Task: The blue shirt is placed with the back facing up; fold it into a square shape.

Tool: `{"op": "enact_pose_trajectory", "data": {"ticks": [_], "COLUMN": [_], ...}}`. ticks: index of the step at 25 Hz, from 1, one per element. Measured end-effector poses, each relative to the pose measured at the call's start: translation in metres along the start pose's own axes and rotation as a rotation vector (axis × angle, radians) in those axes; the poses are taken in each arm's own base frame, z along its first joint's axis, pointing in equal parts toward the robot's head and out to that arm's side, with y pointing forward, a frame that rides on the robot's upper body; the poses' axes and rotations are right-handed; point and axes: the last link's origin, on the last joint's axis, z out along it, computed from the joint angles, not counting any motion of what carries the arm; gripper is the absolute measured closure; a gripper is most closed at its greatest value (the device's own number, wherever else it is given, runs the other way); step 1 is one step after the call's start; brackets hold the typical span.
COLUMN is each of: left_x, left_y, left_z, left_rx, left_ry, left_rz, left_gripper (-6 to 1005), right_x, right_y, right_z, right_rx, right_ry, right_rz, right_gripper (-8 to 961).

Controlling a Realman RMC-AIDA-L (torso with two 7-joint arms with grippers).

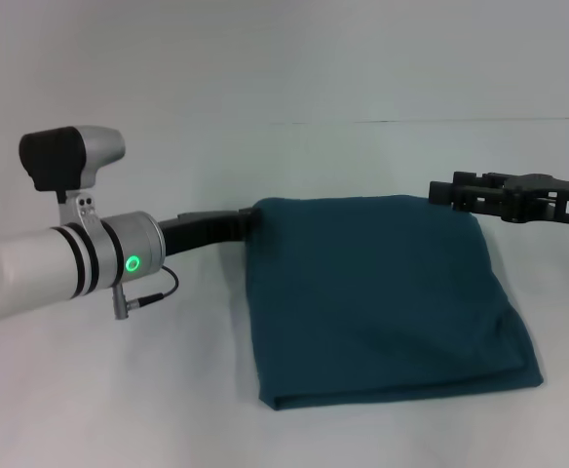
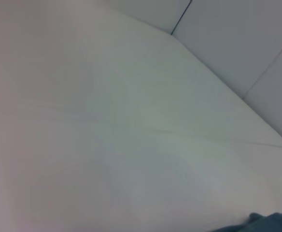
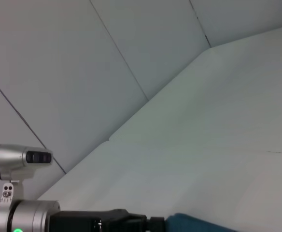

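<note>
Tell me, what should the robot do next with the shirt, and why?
Probably pull both arms back. The shirt already lies on the table folded into a rough square. The left gripper is at its far left corner, the right gripper at its far right corner. The left one seems to grip the cloth and I can't tell if the right one does, so any hold should be let go first.

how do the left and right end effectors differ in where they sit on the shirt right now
The left end effector meets the shirt at its far left corner, its tip hidden by cloth. The right end effector sits at the far right corner, fully visible. Both are at the shirt's far edge, pointing inward.
</note>
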Motion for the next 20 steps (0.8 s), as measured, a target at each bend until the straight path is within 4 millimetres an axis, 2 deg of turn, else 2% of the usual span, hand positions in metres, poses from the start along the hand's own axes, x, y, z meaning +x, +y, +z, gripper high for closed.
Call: {"op": "enact_pose_trajectory", "data": {"ticks": [13,20], "left_x": [0.019,0.019], "left_y": [-0.003,-0.004], "left_z": [0.0,-0.001], "left_rx": [0.025,0.027], "left_ry": [0.033,0.03], "left_rz": [0.019,0.02], "left_gripper": [999,941], "right_x": [0.0,-0.002], "right_y": [0.0,0.0], "right_z": [0.001,0.003], "right_rx": [0.003,0.006], "right_ry": [-0.001,-0.004], "right_rz": [0.0,-0.004], "right_gripper": [196,188]}}
